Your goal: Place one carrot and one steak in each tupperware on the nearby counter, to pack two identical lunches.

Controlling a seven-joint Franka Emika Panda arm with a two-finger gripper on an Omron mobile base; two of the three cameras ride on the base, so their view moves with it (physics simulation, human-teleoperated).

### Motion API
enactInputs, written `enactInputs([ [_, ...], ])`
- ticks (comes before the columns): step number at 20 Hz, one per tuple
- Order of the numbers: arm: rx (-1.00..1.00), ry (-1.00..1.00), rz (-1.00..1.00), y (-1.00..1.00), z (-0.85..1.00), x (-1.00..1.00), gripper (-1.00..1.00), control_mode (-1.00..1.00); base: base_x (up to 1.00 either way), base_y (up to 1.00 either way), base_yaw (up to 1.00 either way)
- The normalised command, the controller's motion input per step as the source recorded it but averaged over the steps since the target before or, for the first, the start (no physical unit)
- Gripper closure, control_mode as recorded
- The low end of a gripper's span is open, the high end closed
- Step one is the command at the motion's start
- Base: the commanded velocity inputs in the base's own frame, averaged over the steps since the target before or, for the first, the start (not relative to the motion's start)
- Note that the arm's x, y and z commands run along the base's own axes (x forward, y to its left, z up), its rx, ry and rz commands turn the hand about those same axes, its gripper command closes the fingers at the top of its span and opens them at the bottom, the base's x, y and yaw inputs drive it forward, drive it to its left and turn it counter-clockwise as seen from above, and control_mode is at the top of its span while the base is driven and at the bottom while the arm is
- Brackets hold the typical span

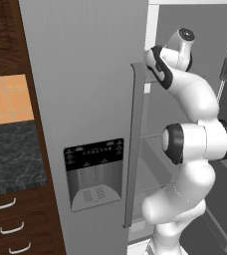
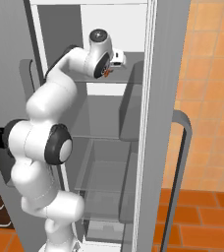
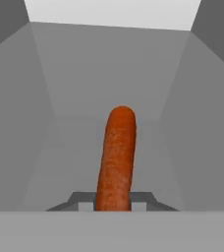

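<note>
Gripping a carrot (image 3: 116,157) that juts ahead of them, the fingers (image 3: 113,205) hold it inside the fridge (image 2: 148,123), ready for withdrawal.

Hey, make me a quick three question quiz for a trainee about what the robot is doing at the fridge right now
1. True or false: the hand is reaching into the open fridge.
2. Which item sits between the fingers in the hand view? A) steak B) carrot C) tupperware
3. In the left base view, what is built into the closed fridge door?

Key
1. True. The arm stretches to an upper shelf.
2. B. The orange carrot runs up from between the fingers, apparently held.
3. A dark dispenser panel.
</note>
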Motion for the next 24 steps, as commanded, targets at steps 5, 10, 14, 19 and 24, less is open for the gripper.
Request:
enactInputs([
  [5, 0.00, -0.13, -0.03, 0.01, 0.01, -1.00, 1.00, -1.00, 0.00, 0.00, 0.00],
  [10, 0.01, 0.14, -0.03, 0.11, -0.07, -1.00, 1.00, -1.00, 0.00, 0.00, 0.00],
  [14, 0.02, 0.41, -0.22, 0.06, -0.38, -1.00, 1.00, -1.00, 0.00, 0.00, 0.00],
  [19, 0.00, 0.34, -0.11, 0.09, -0.86, -1.00, 1.00, -1.00, 0.00, 0.00, 0.00],
  [24, 0.04, 0.13, -0.01, 0.33, -0.87, -1.00, 1.00, -1.00, 0.00, 0.00, 0.00],
])
